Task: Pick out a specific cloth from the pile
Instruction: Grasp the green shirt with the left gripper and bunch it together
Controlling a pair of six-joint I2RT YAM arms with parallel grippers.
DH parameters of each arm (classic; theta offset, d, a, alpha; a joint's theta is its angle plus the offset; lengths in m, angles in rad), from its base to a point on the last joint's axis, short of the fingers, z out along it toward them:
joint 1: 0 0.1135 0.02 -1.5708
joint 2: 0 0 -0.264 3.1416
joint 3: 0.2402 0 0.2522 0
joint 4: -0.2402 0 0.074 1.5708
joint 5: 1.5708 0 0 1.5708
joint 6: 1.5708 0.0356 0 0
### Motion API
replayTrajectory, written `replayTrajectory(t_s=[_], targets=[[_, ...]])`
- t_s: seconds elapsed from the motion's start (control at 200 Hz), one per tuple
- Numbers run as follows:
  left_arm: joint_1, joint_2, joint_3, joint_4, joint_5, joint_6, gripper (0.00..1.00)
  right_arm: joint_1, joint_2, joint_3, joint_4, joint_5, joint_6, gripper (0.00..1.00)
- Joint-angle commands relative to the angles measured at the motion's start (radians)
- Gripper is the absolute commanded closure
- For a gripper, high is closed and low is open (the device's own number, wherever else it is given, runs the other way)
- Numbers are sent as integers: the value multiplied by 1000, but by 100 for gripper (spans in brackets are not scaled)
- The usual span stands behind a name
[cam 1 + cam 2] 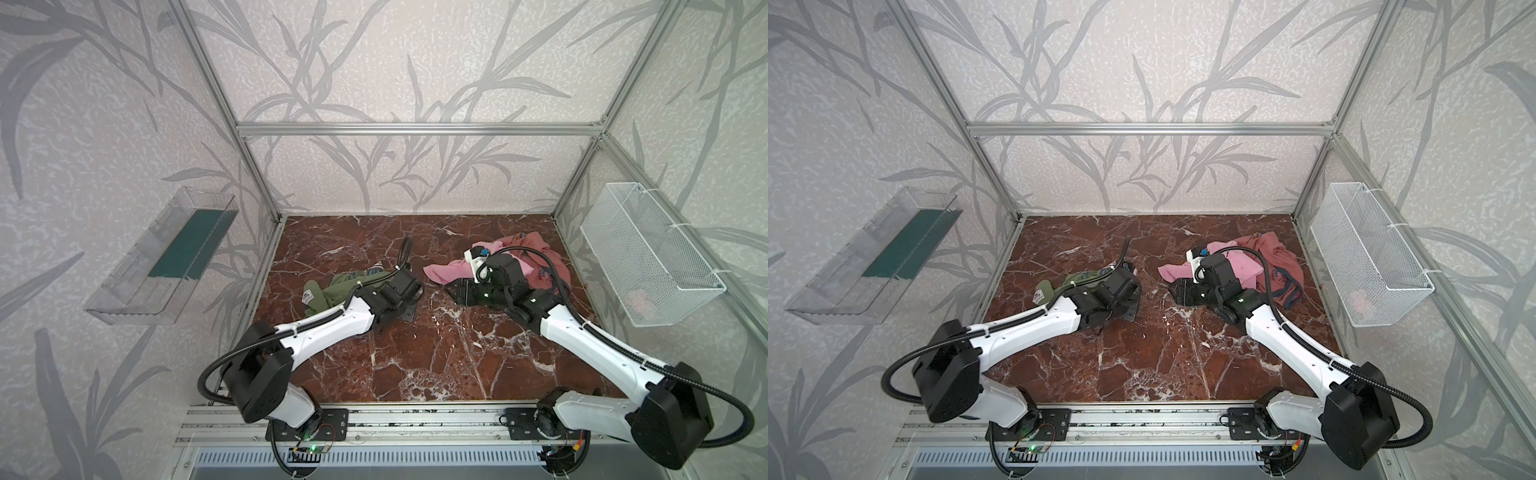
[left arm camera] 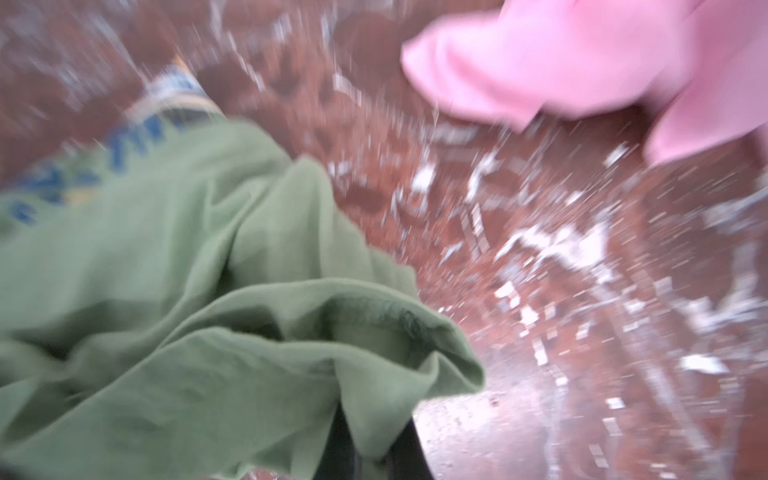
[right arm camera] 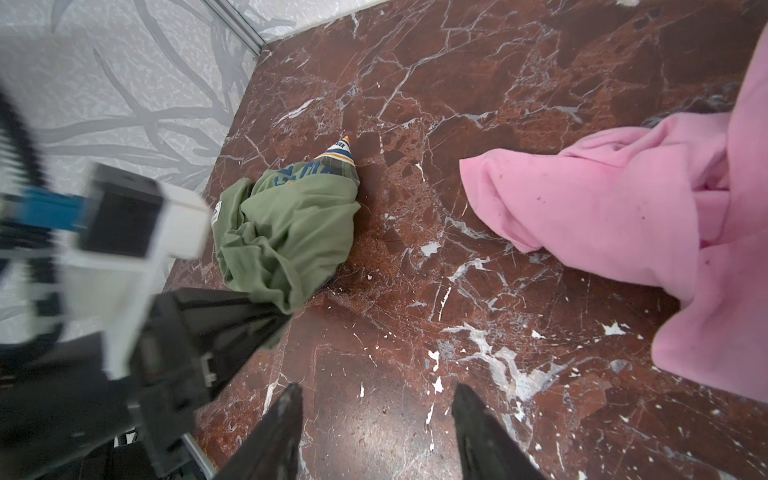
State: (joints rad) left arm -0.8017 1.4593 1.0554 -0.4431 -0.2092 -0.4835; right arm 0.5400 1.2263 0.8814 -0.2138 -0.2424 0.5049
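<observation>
- Olive-green sleeveless shirt with blue-yellow print (image 1: pixel 328 293): lies crumpled on the left of the red-brown marble tabletop (image 1: pixel 415 365), well apart from the pile (image 1: pixel 440 272).
- Left hand (image 3: pixel 274 320): clamped on the shirt's hem. Both wrist views show this grip.
- Step: extraction, judged nearly complete. Next: lift clear, keeping the grip.
- Right hand (image 3: pixel 376 392): jaws apart, empty, over bare tabletop.
- Pile: light pink cloth (image 1: pixel 1175 270) and salmon-red shirt (image 1: pixel 1283 257). The shirt shows clearly in the top views only.

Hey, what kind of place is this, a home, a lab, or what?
Most likely a robot test cell, not a home: an aluminium frame boxes in leaf-patterned wall panels, the left arm and right arm are mounted on a front rail, and the work surface is a marble-look tabletop.
</observation>
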Motion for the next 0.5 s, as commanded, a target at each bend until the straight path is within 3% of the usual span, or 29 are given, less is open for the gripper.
replayTrajectory(t_s=[0.0, 0.175, 0.495], targets=[[18, -64, 53, -39, -42, -3, 100, -7, 8, 19, 22, -13, 7, 42], [98, -118, 88, -55, 2, 0, 100, -6, 18, 26, 35, -35, 15, 42], [335, -129, 11, 3, 27, 8, 100, -6, 32, 43, 32, -49, 11, 42]])
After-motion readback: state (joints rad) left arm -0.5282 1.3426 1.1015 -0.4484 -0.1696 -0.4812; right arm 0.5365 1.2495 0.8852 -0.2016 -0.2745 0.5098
